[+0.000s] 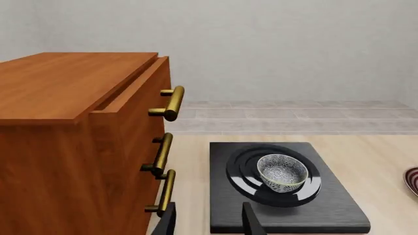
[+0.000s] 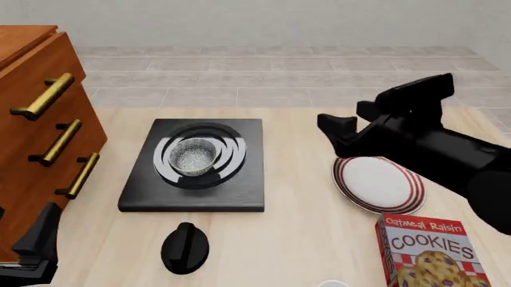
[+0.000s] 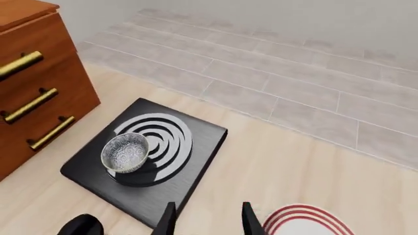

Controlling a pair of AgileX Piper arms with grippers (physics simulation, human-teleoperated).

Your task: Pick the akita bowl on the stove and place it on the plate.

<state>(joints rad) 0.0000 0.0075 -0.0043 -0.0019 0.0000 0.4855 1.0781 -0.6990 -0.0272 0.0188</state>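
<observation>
The akita bowl (image 2: 194,156), small with a speckled grey-white inside, sits on the silver rings of the black stove (image 2: 239,194). It also shows in the wrist views, as bowl (image 1: 282,171) and bowl (image 3: 125,152). The red-striped white plate (image 2: 379,184) lies to the stove's right, plate (image 3: 304,223) partly cut off. My right gripper (image 2: 334,127) hovers open above the table between stove and plate, right gripper (image 3: 207,223) empty. My left gripper (image 2: 38,238) is low at the near left, open and empty, left gripper (image 1: 209,223) short of the stove (image 1: 287,215).
A wooden drawer cabinet (image 2: 36,119) with brass handles stands left of the stove. A black round knob (image 2: 185,246) lies in front of the stove. A cookies box (image 2: 427,254) stands at the near right, just in front of the plate.
</observation>
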